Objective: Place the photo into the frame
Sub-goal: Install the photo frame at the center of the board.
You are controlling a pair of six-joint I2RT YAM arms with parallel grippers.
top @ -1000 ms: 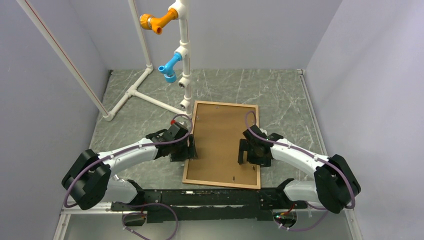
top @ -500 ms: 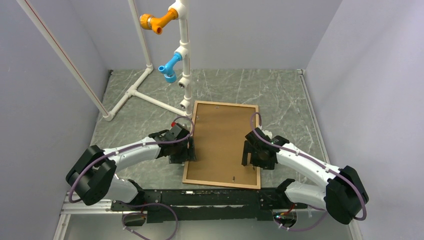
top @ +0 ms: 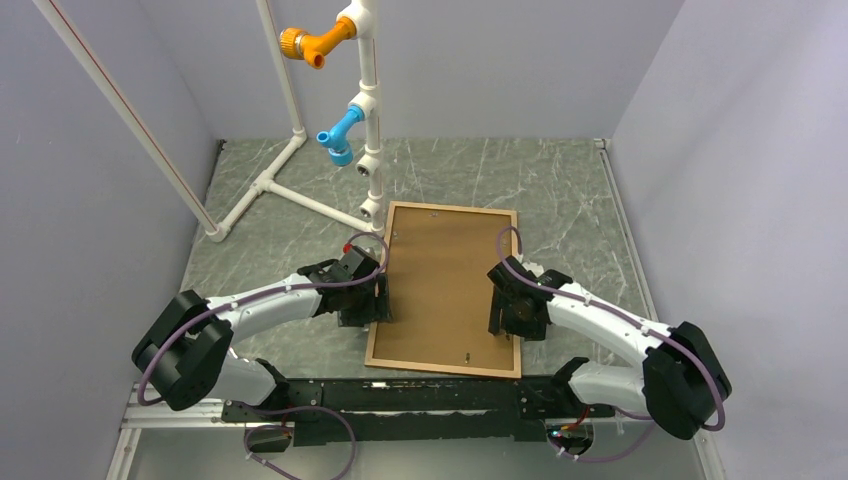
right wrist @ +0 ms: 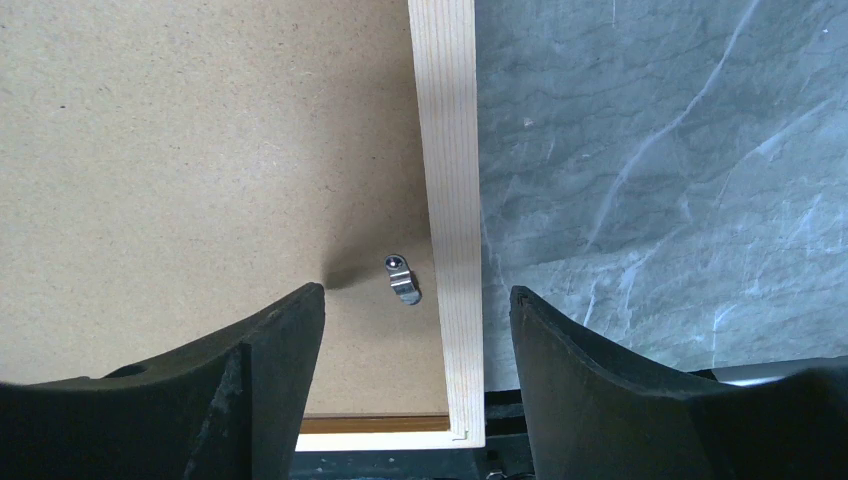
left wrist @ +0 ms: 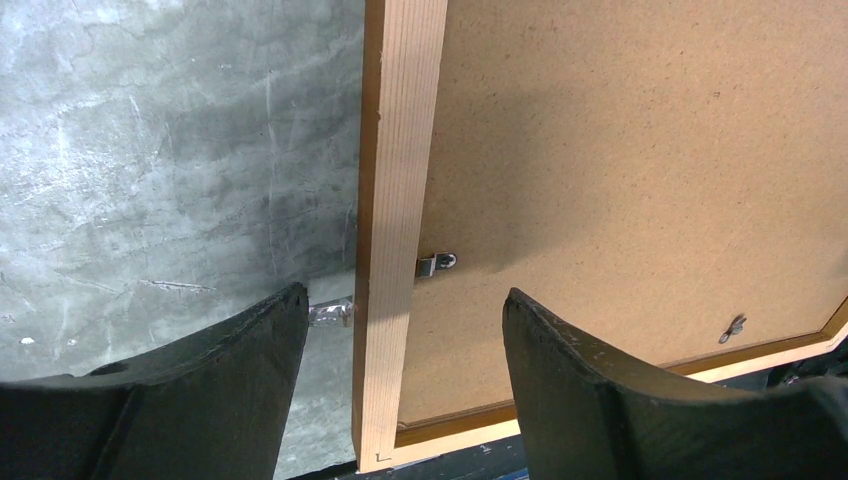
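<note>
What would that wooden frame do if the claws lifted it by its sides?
It would probably stay stiff: the frame has solid wood rails around a flat backing board. Its smooth, narrow rails might slip in a loose pinch. Only small clips seem to hold the board, so tipping could loosen it.

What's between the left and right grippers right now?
Only the brown backing board seated in the frame, bare apart from small edge clips; the top view shows this.

Right gripper (right wrist: 413, 300) fingers apart, straddling the frame (right wrist: 447, 150) rail, metal clip (right wrist: 402, 278) (lying on the backing sheet (right wrist: 200, 130)), grey table (right wrist: 660, 150)
</note>
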